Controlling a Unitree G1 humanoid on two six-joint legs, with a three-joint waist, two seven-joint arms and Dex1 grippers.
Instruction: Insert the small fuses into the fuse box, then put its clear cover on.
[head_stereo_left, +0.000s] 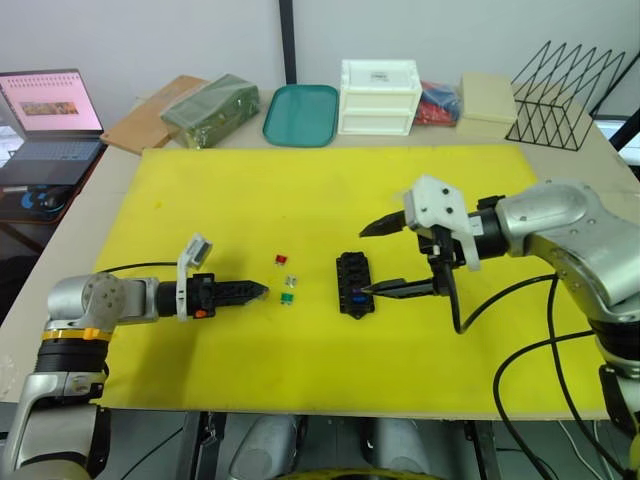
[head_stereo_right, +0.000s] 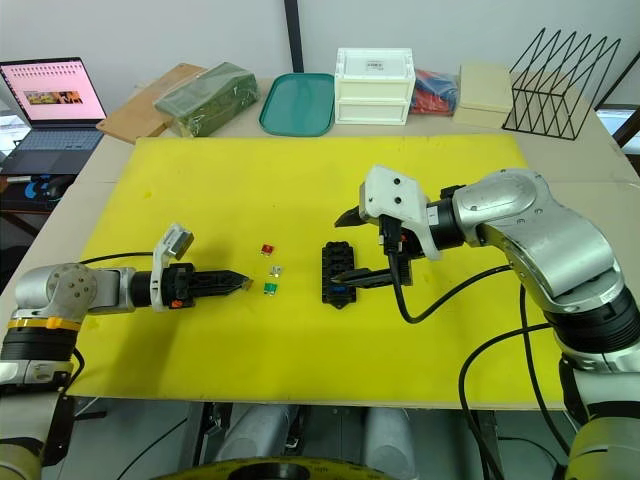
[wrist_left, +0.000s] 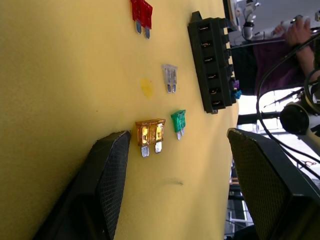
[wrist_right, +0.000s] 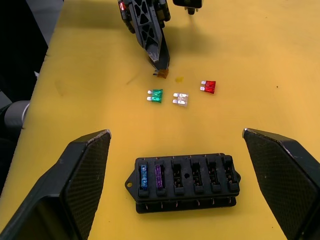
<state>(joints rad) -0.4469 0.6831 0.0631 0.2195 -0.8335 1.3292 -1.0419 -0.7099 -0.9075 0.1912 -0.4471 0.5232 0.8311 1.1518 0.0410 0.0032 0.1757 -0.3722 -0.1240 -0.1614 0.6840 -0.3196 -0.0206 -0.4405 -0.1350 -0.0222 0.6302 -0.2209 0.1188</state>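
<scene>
On the near half of the yellow mat (head_stereo_left: 300, 190) covering the table (head_stereo_left: 90, 215), the left hand (head_stereo_left: 262, 289) lies low over the surface with its fingers partly open and closing; in the left wrist view the tan fuse (wrist_left: 150, 135) lies flat on the mat between its two pads, just off the nearer one and touching neither. Just beyond it lie the green fuse (head_stereo_left: 287, 297), then the clear fuse (head_stereo_left: 291, 280), then the red fuse (head_stereo_left: 281, 260), each flat on the mat and apart from the others, in a loose line. Right of these loose fuses sits the fuse box (head_stereo_left: 355, 283), black, flat on the mat, slots facing up; the right wrist view shows a blue fuse (wrist_right: 143, 176) and a purple fuse (wrist_right: 158, 176) seated in the two slots at one end, the other four slots bare. The right hand (head_stereo_left: 366, 259) hovers at the box's right side, fingers wide apart and grasping nothing, the lower fingertip close to the box edge. Farther back, off the mat, stand a green tray (head_stereo_left: 301, 114), a white drawer box (head_stereo_left: 379, 96) and a black wire rack (head_stereo_left: 562, 95).
</scene>
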